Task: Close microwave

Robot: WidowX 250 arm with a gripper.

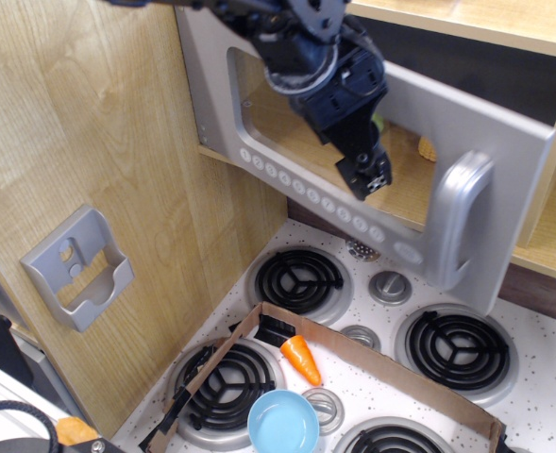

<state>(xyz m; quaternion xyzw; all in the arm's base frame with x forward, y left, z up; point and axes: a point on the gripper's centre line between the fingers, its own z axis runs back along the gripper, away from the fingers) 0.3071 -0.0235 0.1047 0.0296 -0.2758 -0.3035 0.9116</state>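
The microwave's silver-grey door (509,142) stands slightly ajar in front of the wooden cavity, hinged at the left. It has a clear window (263,118), a row of round number buttons (306,190) and a curved grey handle (455,222) at its right end. My black gripper (370,179) reaches down from the top and rests against the door's front, over the window's lower right, just left of the handle. Its fingers look pressed together and hold nothing. The cavity's inside is mostly hidden by the door and my arm.
A small grey holder (77,267) hangs on the wooden side wall at the left. Below is a toy stove with black coil burners (301,280). A low cardboard tray (381,363) holds an orange carrot (300,359), with a blue bowl (283,423) at the front.
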